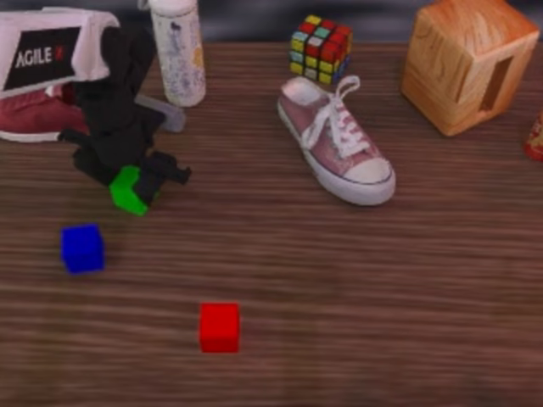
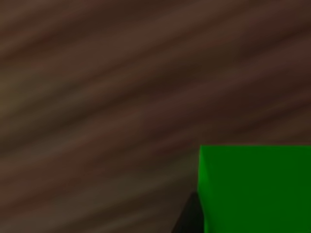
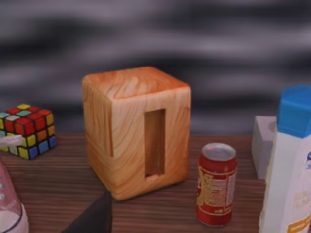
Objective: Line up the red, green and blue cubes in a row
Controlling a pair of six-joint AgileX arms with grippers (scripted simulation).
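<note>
Left gripper (image 1: 140, 182): jaws closed on the green cube (image 1: 129, 188) (partly hidden).
Blue cube (image 1: 82, 248): near, outside the jaws.
Right gripper: jaws' state untellable.

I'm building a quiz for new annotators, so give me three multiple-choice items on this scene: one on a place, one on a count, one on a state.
1. Where does the red cube lie?
A. Beside the wooden box
B. On bare table near the front edge
C. On the shoe

2. How many plain solid-colour cubes show in the top view?
A. Two
B. Three
C. Five

3. What state is the green cube in?
A. Held in the jaws of the left gripper
B. Stacked on the blue cube
C. Lying free by the spray can

Key:
1 B: it sits alone, nearer the front than the blue cube.
2 B: red, green and blue only.
3 A: black jaws flank it on both sides.
</note>
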